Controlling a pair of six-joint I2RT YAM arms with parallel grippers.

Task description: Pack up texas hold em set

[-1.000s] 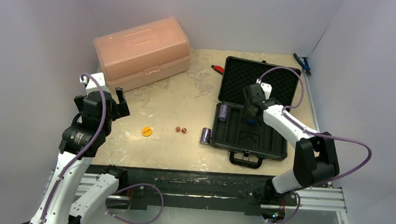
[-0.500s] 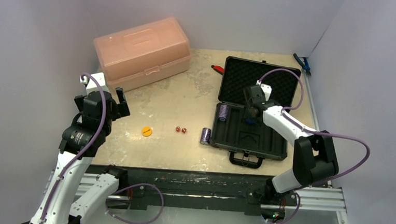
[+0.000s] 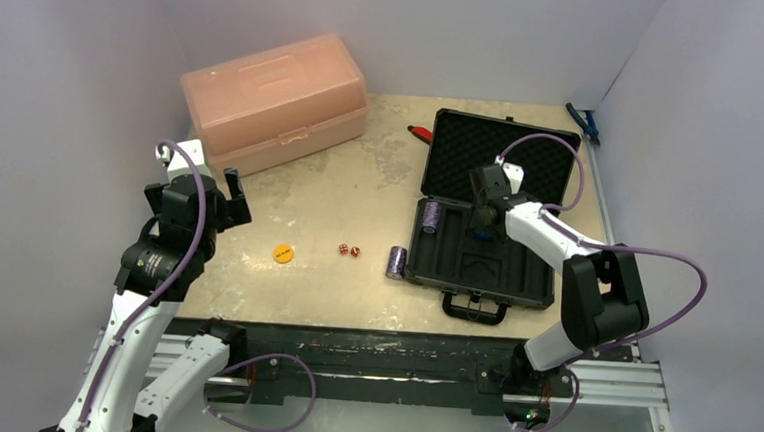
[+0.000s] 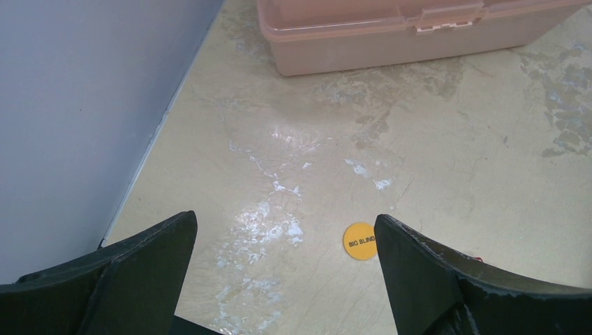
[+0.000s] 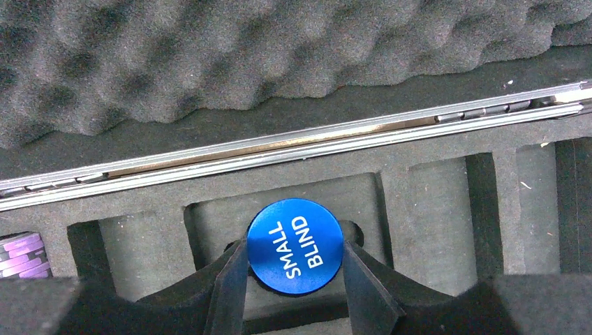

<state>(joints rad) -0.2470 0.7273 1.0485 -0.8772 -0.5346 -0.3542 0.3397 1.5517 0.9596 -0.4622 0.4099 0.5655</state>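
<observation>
Right hand (image 5: 294,255) grips a blue disc (image 5: 296,241) over a briefcase (image 5: 209,56) foam slot; left hand (image 4: 285,227) is spread wide near the orange disc (image 4: 360,241).

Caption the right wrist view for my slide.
Right gripper holds the blue Small Blind disc at a foam pocket in the case.

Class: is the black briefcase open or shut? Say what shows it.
Open: the briefcase lid lies back, its egg-crate foam and the base slots exposed.

White-and-black jointed arms (image 3: 547,236), looping purple cables (image 3: 543,136), matte black, scuffed, wedge-fingered hands (image 4: 285,220).
</observation>
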